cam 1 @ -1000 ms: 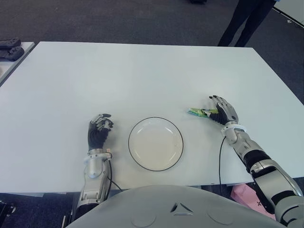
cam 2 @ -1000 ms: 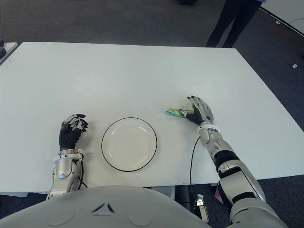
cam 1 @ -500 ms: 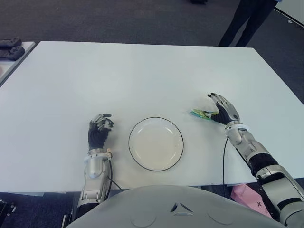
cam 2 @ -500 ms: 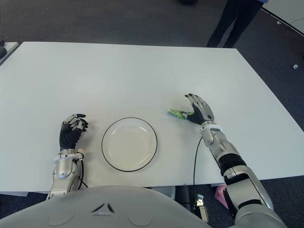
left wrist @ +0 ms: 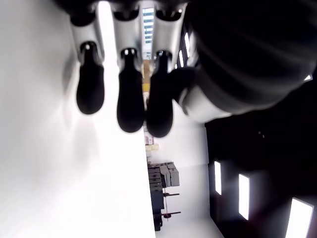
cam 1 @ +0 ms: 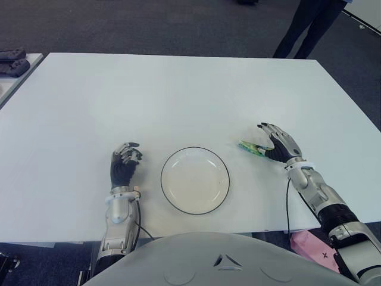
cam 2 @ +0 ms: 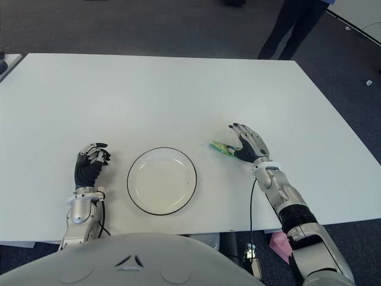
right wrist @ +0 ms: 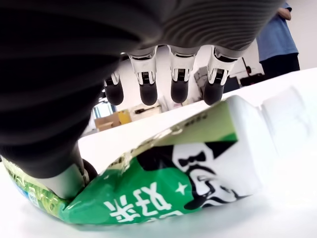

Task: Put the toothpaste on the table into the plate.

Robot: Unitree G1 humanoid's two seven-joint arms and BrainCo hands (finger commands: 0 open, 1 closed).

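The green-and-white toothpaste tube [cam 1: 251, 148] is lying on the white tabletop [cam 1: 178, 95], just to the right of the black-rimmed white plate [cam 1: 195, 180] and slightly farther from the robot than the plate's middle, apart from its rim. The right hand [cam 1: 277, 144] is sitting at the tube's right end; in its wrist view the thumb is pressing against the crimped end of the tube while the four fingers [right wrist: 179, 89] are arching over it, extended and not closed on it, so the hand is loosely spread rather than gripping. The left hand [cam 1: 124, 164] is showing to the left of the plate, its fingers [left wrist: 131, 101] curling inward and holding nothing. At the far right, beyond the tabletop, a person's legs [cam 1: 309, 25] are standing on the dark floor.
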